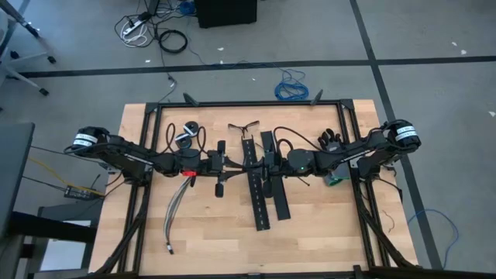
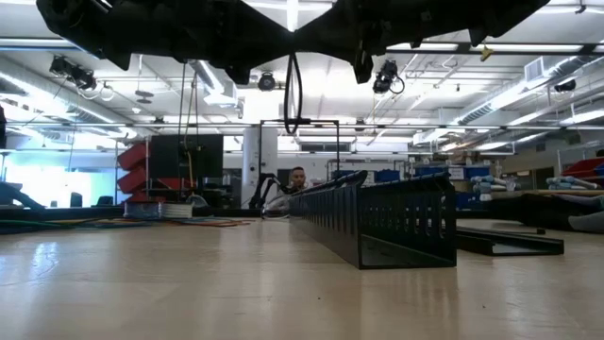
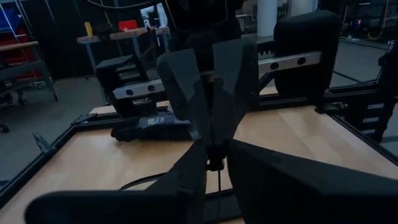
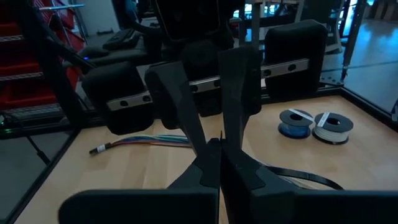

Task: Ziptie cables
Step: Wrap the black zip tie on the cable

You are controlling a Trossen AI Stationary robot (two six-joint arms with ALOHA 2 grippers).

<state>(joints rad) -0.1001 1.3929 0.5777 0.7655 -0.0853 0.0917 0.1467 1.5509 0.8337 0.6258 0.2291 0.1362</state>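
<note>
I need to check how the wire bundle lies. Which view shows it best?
The high view: the wire bundle lies full length on the table, curving from beside the left arm toward the near edge. The right wrist view shows only one end beyond the tools. The low and left wrist views do not clearly show it.

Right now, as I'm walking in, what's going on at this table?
Both arms have met in mid-air over the middle of the table. The right gripper is shut, apparently on a thin black ziptie that hangs in a loop between the two, and the left gripper faces it tip to tip. The cables lie untouched on the wood on the left arm's side, not yet tied. Two black strips lie under the grippers.
</note>
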